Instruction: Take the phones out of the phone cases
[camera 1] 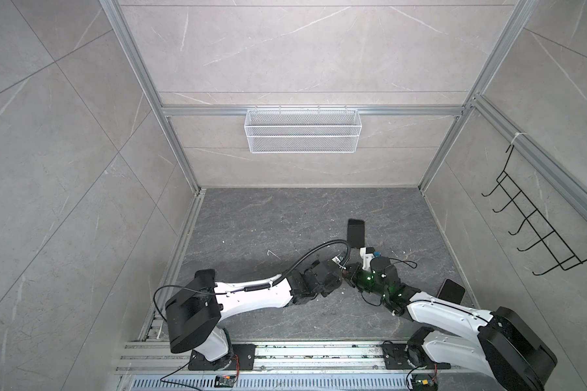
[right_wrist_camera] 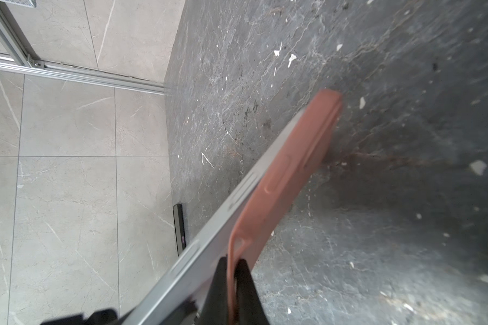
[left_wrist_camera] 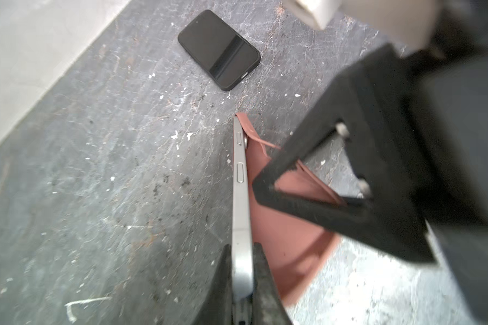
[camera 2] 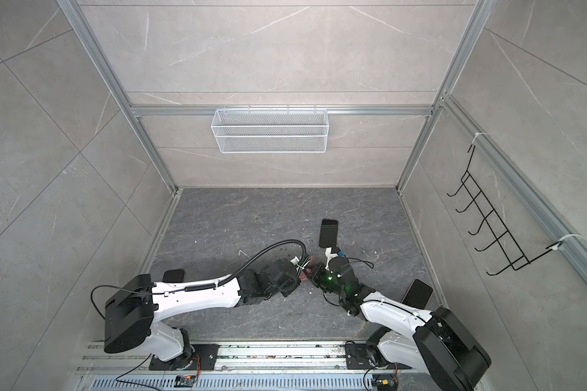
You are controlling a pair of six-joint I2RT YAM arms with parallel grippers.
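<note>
The phone is found low in both top views, slightly right of centre, where the two arms meet above the worktop. It is held edge-on, with its silver side and buttons exposed. The left hand is seen clenched on the phone's bare end, one finger pressed to each face. The right hand is clenched on a thin lip of the terracotta case, which is pinched between its fingertips. The case is seen peeled away along one long side and gaping at the held end. Its far corner appears to be hooked over the phone's far end, beside the camera bump.

The step in hand is judged to be the final separation, and the task looks well advanced. The hands are best drawn apart along the phone's length, so that the far corner is slid off rather than levered. A steady pull is advised, since the pinched lip is soft and thin and could stretch or slip free. The phone should be gripped firmly and not twisted. A black phone, lying flat just above the hands in the top views, should be kept clear of.
</note>
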